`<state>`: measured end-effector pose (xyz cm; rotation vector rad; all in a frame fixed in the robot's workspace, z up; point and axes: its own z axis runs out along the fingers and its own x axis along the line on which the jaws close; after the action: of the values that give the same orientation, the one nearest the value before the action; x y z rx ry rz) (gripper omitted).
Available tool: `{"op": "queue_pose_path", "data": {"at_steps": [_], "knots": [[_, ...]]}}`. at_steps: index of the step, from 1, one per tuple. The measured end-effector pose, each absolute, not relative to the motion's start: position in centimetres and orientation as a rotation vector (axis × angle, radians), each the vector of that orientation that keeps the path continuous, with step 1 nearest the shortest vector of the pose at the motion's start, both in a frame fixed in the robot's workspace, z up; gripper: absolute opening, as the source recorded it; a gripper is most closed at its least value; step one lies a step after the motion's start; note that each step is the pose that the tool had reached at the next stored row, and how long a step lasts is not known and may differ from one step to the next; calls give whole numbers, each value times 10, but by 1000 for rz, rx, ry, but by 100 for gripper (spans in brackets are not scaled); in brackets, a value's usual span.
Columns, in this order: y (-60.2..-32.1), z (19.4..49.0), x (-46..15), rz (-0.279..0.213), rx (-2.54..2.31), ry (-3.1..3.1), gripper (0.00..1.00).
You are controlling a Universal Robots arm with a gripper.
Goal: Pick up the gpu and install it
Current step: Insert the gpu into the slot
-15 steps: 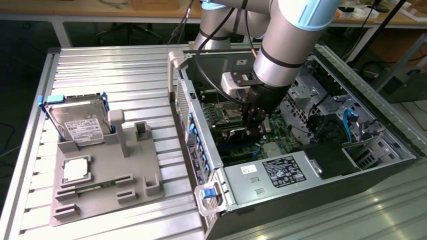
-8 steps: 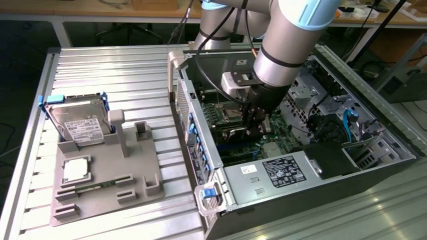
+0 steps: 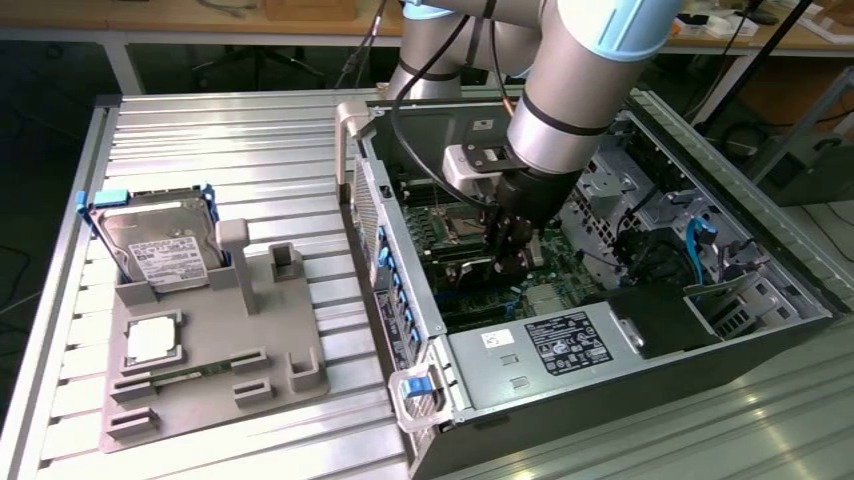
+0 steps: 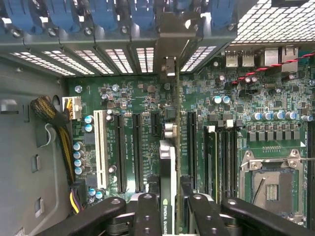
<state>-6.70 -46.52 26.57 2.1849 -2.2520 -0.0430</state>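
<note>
Well off to the exterior view's left of the tool [image 3: 514, 255], a grey fixture [image 3: 267, 360] on the slatted worktop [image 3: 227, 150] props a hard drive [image 3: 158, 245] upright in a slot. A processor [image 3: 151, 340] lies flat in a recess and a green RAM stick [image 3: 187, 377] stands on edge in slotted holders, each seated so it can be gripped cleanly. The drive's white label is too small to read.

The tool reaches down into the open computer case [image 3: 747, 340]. It is clenched on the gpu [image 4: 167, 162], with fingers [image 4: 147, 211] on either flat face, so the card hangs on edge with its length along the expansion slots [image 4: 120, 147] of the motherboard [image 4: 246, 98] beneath it. Its metal bracket [image 4: 170, 66] points away from the tool toward the case's rear slot openings, which looks like the orientation seating needs. I cannot tell whether the card touches a slot.

Along the card's edge, between the fingers, "NVIDIA QUAD" reads lengthwise. The power supply's sticker [image 3: 567, 340], just beside the tool, is illegible.
</note>
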Motion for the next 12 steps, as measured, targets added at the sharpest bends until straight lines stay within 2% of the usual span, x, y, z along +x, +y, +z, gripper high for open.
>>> {"op": "queue_pose_path", "data": {"at_steps": [12], "knots": [[-460,266,-67,-43,2185,-2252,27]]}}
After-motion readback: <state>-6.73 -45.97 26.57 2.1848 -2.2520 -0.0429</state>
